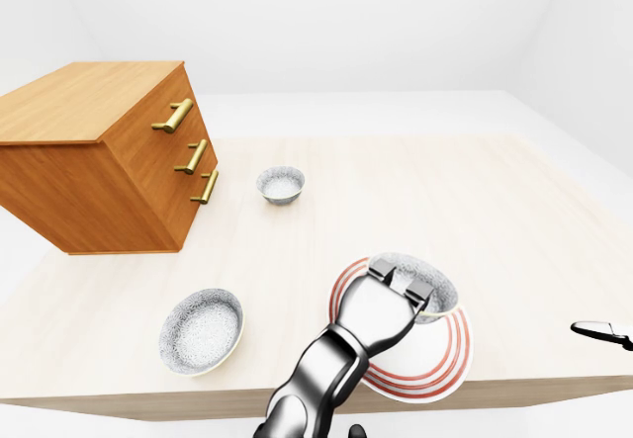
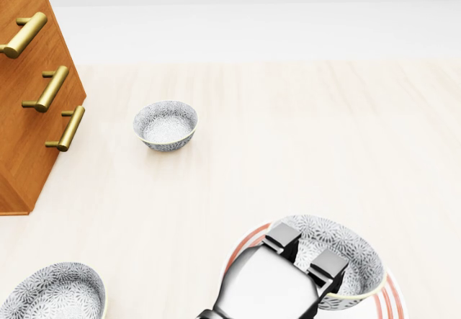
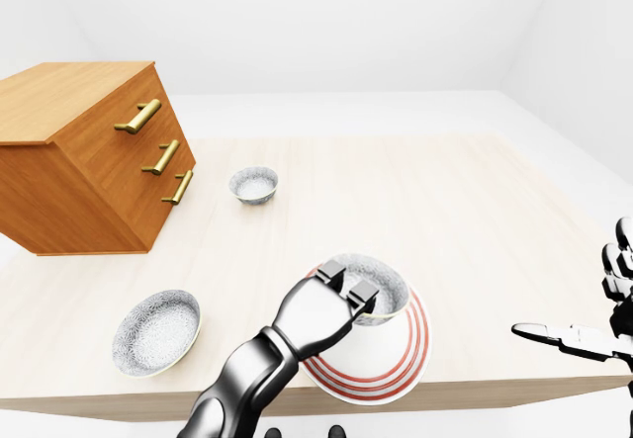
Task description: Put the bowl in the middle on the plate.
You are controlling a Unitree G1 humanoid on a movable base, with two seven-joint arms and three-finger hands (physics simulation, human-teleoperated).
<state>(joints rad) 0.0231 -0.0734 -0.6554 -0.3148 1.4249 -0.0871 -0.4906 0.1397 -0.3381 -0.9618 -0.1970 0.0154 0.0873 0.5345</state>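
Bowl (image 2: 353,253) hangs tilted on or just above the red-ringed plate (image 1: 447,354). My left hand (image 2: 268,283) is clamped on its rim, fingers (image 2: 328,265) hooked inside. Glazed ceramic, I reckon: rigid, slick, chippable. The rim pinch suits it.

Left-eye view: tabletop (image 1: 475,191) open above plate (image 1: 447,362), drawer chest (image 1: 89,161) blocking left.

The pale wooden tabletop (image 1: 415,191) carries a drawer chest (image 1: 99,161) at the left of the left-eye view. A small bowl (image 1: 280,184) sits just beside the chest. A larger bowl (image 1: 201,330) and a red-ringed plate (image 1: 440,354) lie by the tabletop's bottom edge, well apart.
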